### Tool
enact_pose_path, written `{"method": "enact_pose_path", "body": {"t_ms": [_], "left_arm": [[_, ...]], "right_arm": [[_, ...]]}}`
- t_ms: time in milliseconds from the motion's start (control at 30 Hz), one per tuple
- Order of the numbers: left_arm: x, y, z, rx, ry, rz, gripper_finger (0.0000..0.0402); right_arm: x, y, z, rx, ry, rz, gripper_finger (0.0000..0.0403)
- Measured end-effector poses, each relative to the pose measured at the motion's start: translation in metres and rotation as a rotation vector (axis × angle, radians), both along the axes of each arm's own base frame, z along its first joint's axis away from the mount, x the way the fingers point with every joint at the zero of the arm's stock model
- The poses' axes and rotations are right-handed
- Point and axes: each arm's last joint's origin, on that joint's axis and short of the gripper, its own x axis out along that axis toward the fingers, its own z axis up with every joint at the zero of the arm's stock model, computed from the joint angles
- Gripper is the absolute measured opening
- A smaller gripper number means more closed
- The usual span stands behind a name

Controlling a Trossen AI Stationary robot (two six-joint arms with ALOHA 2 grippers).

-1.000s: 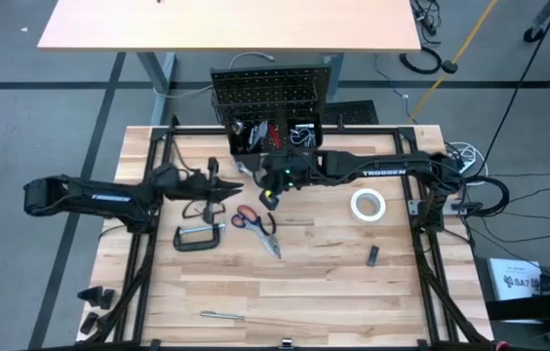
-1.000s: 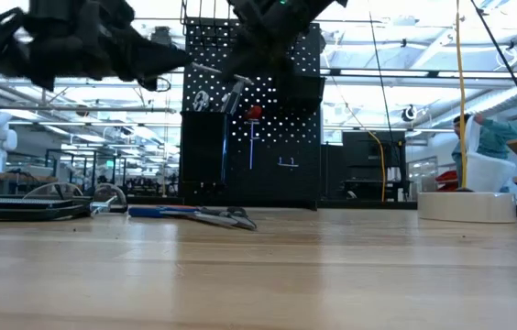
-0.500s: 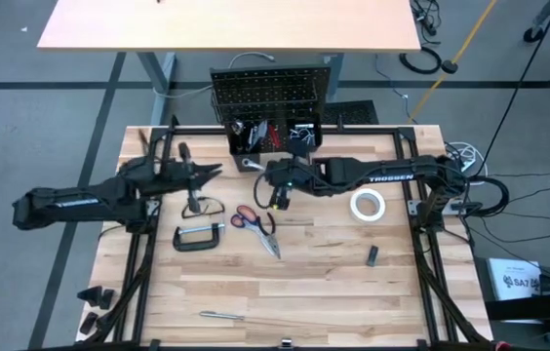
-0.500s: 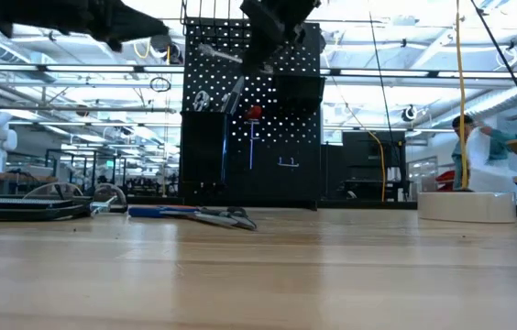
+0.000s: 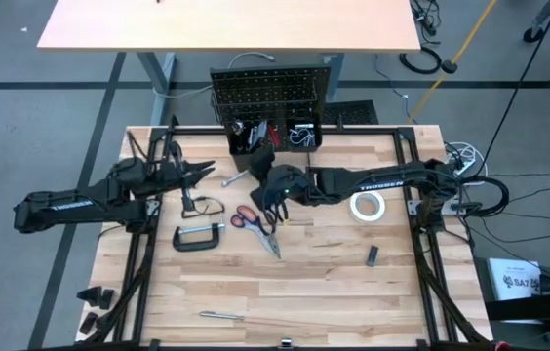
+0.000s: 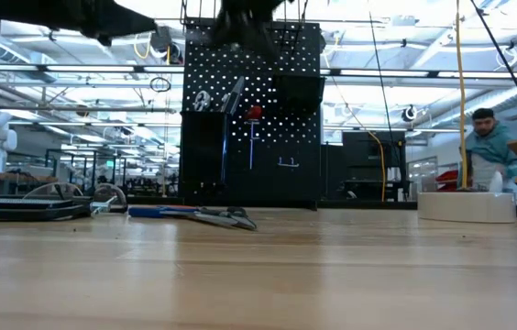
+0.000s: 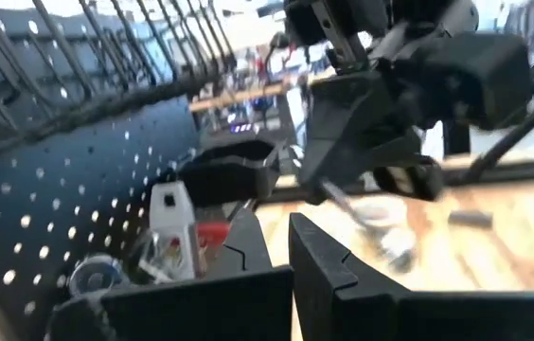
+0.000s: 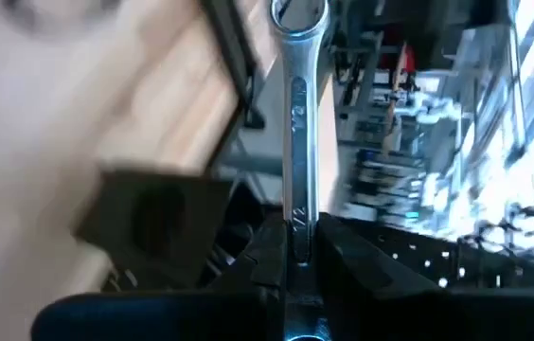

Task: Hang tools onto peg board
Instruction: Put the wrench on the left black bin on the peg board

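My right gripper (image 5: 263, 185) hangs above the table's middle, in front of the peg board (image 5: 273, 96), shut on a silver wrench (image 8: 300, 114). The wrench's free end (image 5: 234, 178) points toward the table's left. My left gripper (image 5: 212, 173) hovers left of it, shut on nothing; its fingers (image 7: 310, 256) point at the right arm. Red-handled scissors (image 5: 249, 216), pliers (image 5: 271, 242), a black C-clamp (image 5: 200, 237) and safety glasses (image 5: 203, 207) lie on the table below. A red screwdriver (image 6: 254, 115) hangs on the peg board (image 6: 251, 110). My right gripper pinches the wrench's shank (image 8: 302, 213) between its two fingers. The wrench runs along the fingers and sticks out far past their tips, ring end (image 8: 299, 14) foremost. The fingers come from the table's right, nearly level. The wrench is lifted clear of the table.
Black bins (image 5: 273, 135) with tools stand at the peg board's foot. A white tape roll (image 5: 368, 205) lies right of centre, a small black part (image 5: 373, 255) nearer the front, and a metal bit (image 5: 221, 315) by the near edge. A person (image 6: 488, 147) stands beyond the table.
My left gripper has drawn back toward the table's left edge and risen, staying shut. My right gripper has rolled about a quarter turn and risen a little; the wrench has swung with it and now points left.
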Motion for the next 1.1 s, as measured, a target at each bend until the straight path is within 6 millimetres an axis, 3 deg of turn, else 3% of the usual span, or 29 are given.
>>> {"method": "enact_pose_path", "body": {"t_ms": [167,367,633,833,1100], "left_arm": [[0.0,0.001,-0.005,0.028,0.058,0.027,0.0],[0.0,0.001,-0.003,0.053,0.046,0.032,0.0],[0.001,0.003,-0.004,0.076,0.063,0.045,0.0],[0.001,0.006,-0.005,0.074,0.075,0.065,0.0],[0.001,0.006,-0.006,0.077,0.081,0.062,0.0]], "right_arm": [[0.015,-0.015,-0.03,-0.282,0.242,-0.021,0.0029],[0.034,-0.041,-0.067,-0.533,0.45,-0.162,0.0029],[0.043,-0.048,-0.044,-0.618,0.24,-0.257,0.0029],[0.04,-0.058,-0.05,-0.733,0.476,-0.246,0.0029],[0.036,-0.076,-0.055,-0.75,0.569,-0.238,0.0029]]}}
